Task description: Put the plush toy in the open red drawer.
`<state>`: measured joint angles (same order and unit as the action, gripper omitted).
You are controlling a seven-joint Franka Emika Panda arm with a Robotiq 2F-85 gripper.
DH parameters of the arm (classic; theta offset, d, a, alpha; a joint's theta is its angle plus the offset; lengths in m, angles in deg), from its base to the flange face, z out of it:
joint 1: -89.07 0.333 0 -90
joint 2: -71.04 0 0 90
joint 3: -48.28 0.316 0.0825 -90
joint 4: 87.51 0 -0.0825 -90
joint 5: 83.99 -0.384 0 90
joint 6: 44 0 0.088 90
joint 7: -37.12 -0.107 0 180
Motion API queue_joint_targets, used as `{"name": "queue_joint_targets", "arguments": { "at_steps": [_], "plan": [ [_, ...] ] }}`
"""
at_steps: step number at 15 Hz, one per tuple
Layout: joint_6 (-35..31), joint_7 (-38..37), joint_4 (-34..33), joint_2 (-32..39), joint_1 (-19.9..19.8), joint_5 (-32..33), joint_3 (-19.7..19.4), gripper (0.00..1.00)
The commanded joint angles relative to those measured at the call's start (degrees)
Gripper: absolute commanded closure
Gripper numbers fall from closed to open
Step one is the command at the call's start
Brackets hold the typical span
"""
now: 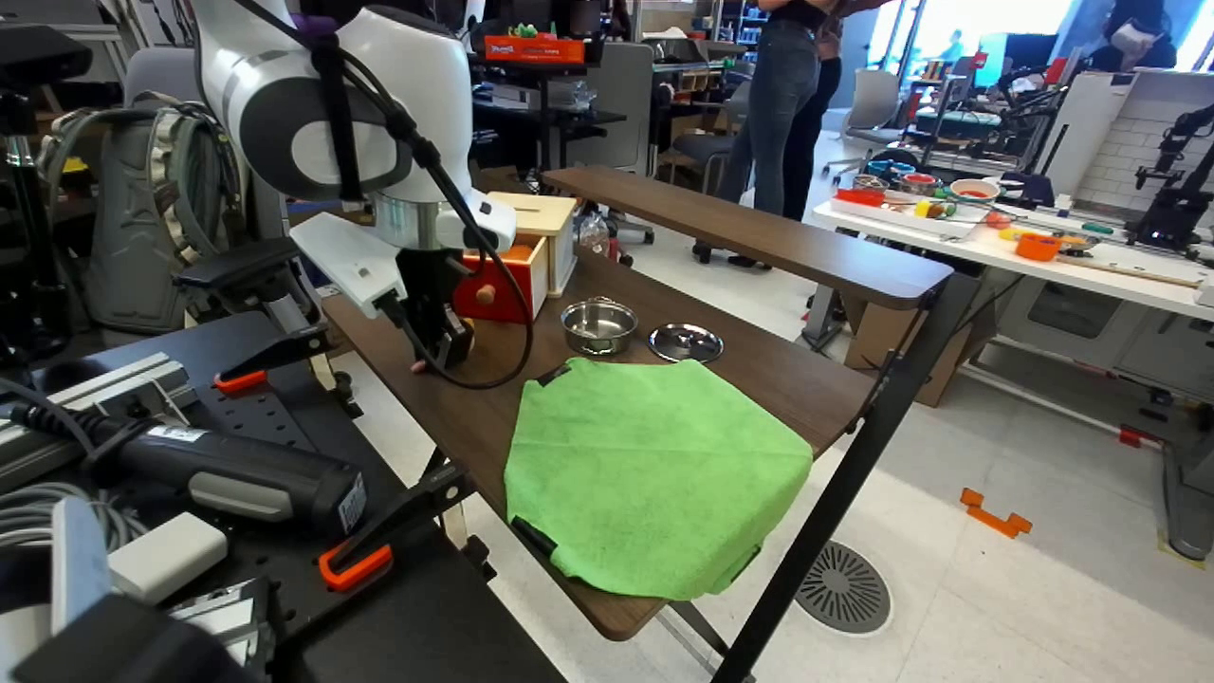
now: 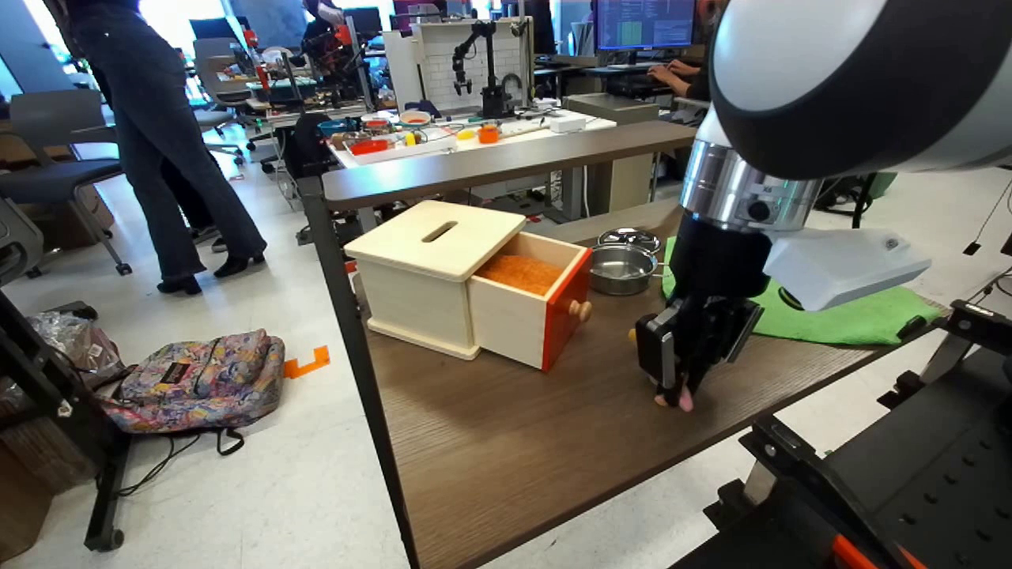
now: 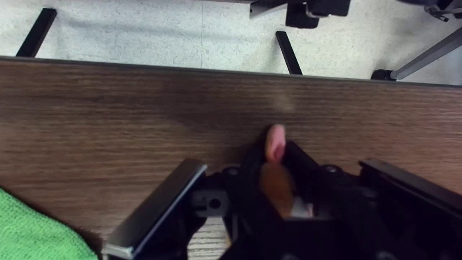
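Arm — angled down, low over tabletop | jaws — nearly closed, plush toy pinched between

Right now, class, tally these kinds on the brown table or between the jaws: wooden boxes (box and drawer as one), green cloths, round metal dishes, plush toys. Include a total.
Wooden box with its red drawer: 1
Green cloth: 1
Round metal dishes: 2
Plush toy: 1
Total: 5
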<state>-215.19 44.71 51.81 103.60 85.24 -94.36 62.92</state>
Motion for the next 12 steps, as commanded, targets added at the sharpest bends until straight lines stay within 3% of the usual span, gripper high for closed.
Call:
{"name": "queue_joint_targets", "arguments": {
  "at_steps": [1, 7, 12],
  "plan": [
    [-0.5, -0.3, -0.8, 0.6, -0.4, 1.7, 0.1, 1.0],
    [2.7, -2.0, -0.6, -3.4, 2.6, 4.0, -2.6, 0.97],
    [9.5, -1.4, -3.1, -9.2, 2.0, 3.3, -0.9, 0.97]
  ]
}}
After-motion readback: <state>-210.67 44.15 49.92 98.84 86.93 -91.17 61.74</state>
